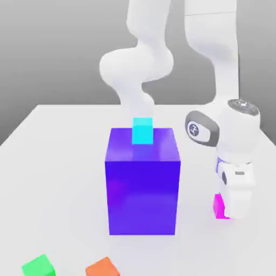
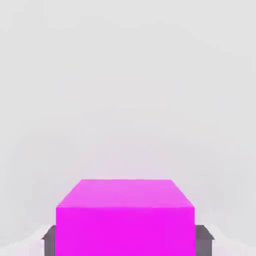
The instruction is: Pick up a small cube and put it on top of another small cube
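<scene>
A magenta small cube (image 1: 218,206) sits low at the table surface on the exterior view's right. My gripper (image 1: 227,211) has come straight down over it. In the hand view the magenta cube (image 2: 125,217) lies between my grey fingertips (image 2: 49,239), which press against its two sides. A cyan small cube (image 1: 142,131) rests on top of a tall blue block (image 1: 143,186) in the middle of the table. A green cube (image 1: 39,266) and an orange cube (image 1: 102,267) lie near the front edge.
The tall blue block stands just to the exterior view's left of my hand, with a narrow gap between them. The white table (image 1: 54,161) stretches out on the exterior view's left. My arm's white links rise behind the block.
</scene>
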`<control>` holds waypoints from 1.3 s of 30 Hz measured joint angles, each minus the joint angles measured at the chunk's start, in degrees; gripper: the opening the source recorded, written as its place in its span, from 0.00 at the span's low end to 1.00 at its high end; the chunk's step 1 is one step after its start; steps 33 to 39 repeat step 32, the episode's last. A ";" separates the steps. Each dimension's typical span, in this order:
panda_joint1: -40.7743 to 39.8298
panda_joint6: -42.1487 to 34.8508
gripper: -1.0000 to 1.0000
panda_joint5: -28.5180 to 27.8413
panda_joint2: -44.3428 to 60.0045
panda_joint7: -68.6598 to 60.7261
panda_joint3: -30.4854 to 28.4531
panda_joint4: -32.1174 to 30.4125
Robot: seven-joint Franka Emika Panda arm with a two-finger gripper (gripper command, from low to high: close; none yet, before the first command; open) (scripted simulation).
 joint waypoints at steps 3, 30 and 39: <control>-0.25 -1.02 0.00 0.05 -1.29 -0.06 0.27 -0.25; -35.42 -23.99 1.00 22.21 7.89 3.79 -21.03 29.66; -35.42 -23.99 1.00 22.21 7.89 3.79 -21.03 29.66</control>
